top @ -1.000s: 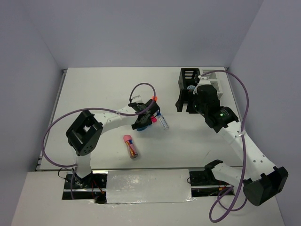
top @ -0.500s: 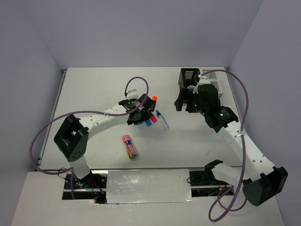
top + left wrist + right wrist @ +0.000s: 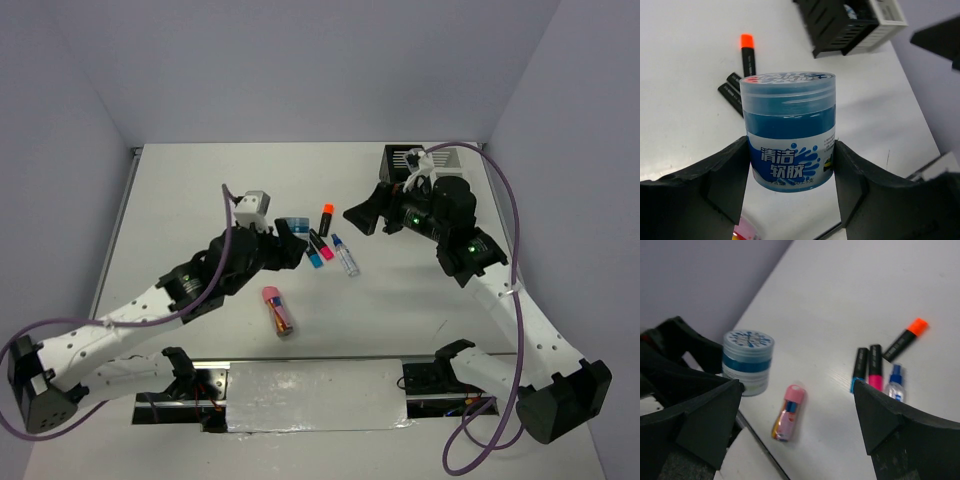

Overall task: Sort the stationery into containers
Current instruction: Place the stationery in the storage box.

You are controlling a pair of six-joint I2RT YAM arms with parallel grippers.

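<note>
My left gripper (image 3: 790, 155) is shut on a round blue tub (image 3: 788, 130) with a clear lid and holds it upright above the table; the tub also shows in the top view (image 3: 293, 225) and the right wrist view (image 3: 747, 361). The orange (image 3: 325, 215), pink (image 3: 322, 248) and blue (image 3: 312, 252) markers and the blue-topped spray bottle (image 3: 345, 257) lie together mid-table. The pink-capped tube (image 3: 278, 310) lies nearer the front. My right gripper (image 3: 365, 217) is open and empty, between the markers and the black container (image 3: 400, 165). The white container (image 3: 445, 160) adjoins it.
The containers stand at the table's far right corner, close to the right wall. In the left wrist view they sit beyond the orange marker (image 3: 747, 52), with the right gripper's finger (image 3: 940, 37) at the right edge. A metal strip (image 3: 300, 395) runs along the near edge.
My left arm has drawn back and raised the blue tub off the markers. My right gripper has swung left, away from the black container, toward the middle of the table.
</note>
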